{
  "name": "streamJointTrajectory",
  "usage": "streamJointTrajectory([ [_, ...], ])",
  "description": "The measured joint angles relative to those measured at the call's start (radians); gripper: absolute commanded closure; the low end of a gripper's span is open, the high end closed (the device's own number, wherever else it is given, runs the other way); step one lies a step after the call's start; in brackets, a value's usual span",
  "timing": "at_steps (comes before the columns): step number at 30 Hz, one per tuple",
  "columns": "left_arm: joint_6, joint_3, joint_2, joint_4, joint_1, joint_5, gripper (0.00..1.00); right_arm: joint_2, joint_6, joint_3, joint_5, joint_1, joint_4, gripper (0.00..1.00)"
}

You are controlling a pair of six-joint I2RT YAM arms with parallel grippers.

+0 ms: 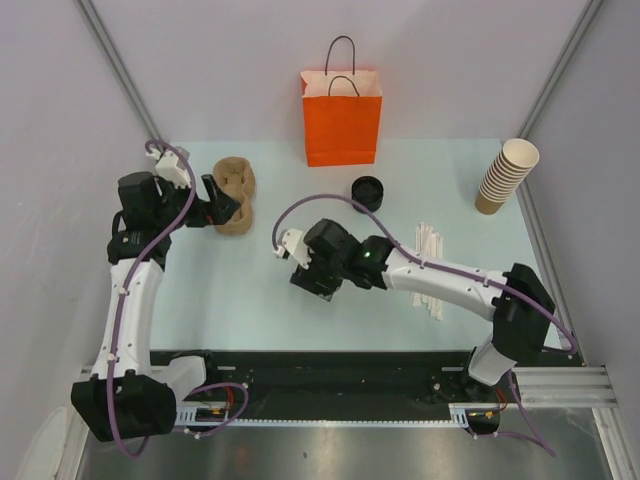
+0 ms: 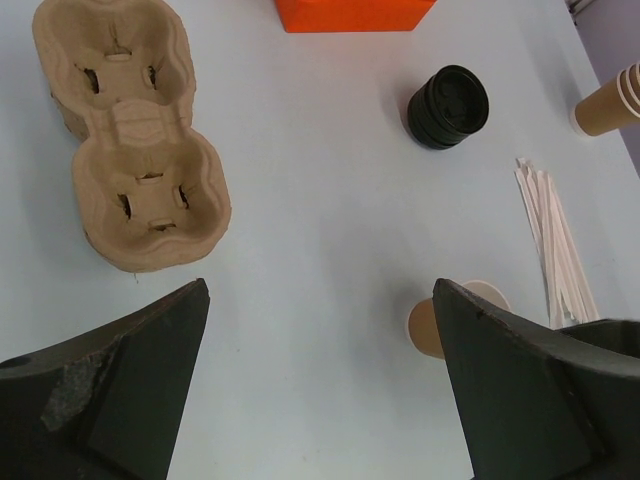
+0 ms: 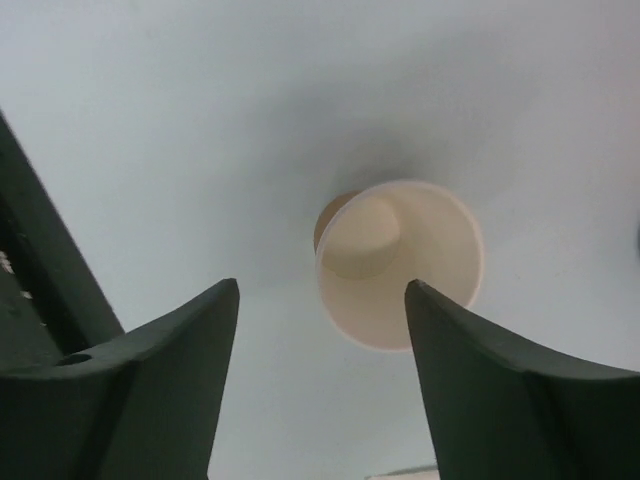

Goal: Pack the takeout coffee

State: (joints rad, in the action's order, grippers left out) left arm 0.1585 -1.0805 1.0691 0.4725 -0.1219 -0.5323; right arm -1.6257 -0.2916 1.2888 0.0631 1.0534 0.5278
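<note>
No cup with a black lid shows in any view. A single lidless tan paper cup [image 3: 420,280] stands upright on the table, its empty inside showing. My right gripper [image 3: 320,285] is open just above it, with the cup toward its right finger and untouched. In the top view this gripper [image 1: 315,275] hides the cup. The left wrist view shows the cup [image 2: 428,326] partly behind a finger. My left gripper [image 2: 320,290] is open and empty, beside the pulp cup carrier [image 1: 235,195] at the left [image 1: 222,203].
An orange paper bag [image 1: 341,118] stands upright at the back. A stack of black lids [image 1: 367,192] sits in front of it. A leaning stack of tan cups [image 1: 505,175] is at the right. White stirrers [image 1: 430,265] lie right of the right gripper.
</note>
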Motion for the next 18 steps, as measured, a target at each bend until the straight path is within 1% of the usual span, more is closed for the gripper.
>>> streamJointTrajectory([
  [1, 0.0, 0.0, 0.0, 0.0, 0.002, -0.003, 0.0, 0.006, 0.0, 0.03, -0.031, -0.011, 0.014, 0.18],
  [2, 0.0, 0.0, 0.0, 0.0, 0.003, -0.004, 0.01, 0.012, -0.001, 0.073, -0.07, -0.029, 0.031, 0.17],
  [5, -0.001, 0.0, 0.001, 0.0, 0.011, -0.003, 0.01, 0.03, 0.021, 0.189, -0.19, -0.126, 0.045, 0.23],
  [7, -0.001, 0.0, 0.001, 0.0, 0.018, -0.003, 0.0, 0.02, 0.057, 0.295, -0.257, -0.248, 0.051, 0.27],
  [9, 0.0, 0.0, 0.001, -0.001, 0.027, -0.002, 0.0, -0.02, 0.097, 0.416, -0.297, -0.396, 0.05, 0.3],
  [11, -0.001, 0.0, 0.001, -0.008, 0.042, -0.001, 0.0, -0.074, 0.134, 0.5, -0.3, -0.521, 0.034, 0.32],
  [12, -0.002, 0.0, 0.002, -0.011, 0.049, 0.003, 0.01, -0.108, 0.151, 0.534, -0.293, -0.586, 0.028, 0.35],
  [14, -0.01, -0.009, 0.008, -0.015, 0.068, 0.012, 0.01, -0.178, 0.173, 0.574, -0.265, -0.679, 0.021, 0.37],
  [16, -0.02, -0.026, 0.019, -0.016, 0.08, 0.023, 0.0, -0.245, 0.189, 0.587, -0.232, -0.726, 0.023, 0.38],
  [18, -0.029, -0.045, 0.029, -0.024, 0.088, 0.034, 0.01, -0.303, 0.206, 0.588, -0.216, -0.743, 0.033, 0.42],
])
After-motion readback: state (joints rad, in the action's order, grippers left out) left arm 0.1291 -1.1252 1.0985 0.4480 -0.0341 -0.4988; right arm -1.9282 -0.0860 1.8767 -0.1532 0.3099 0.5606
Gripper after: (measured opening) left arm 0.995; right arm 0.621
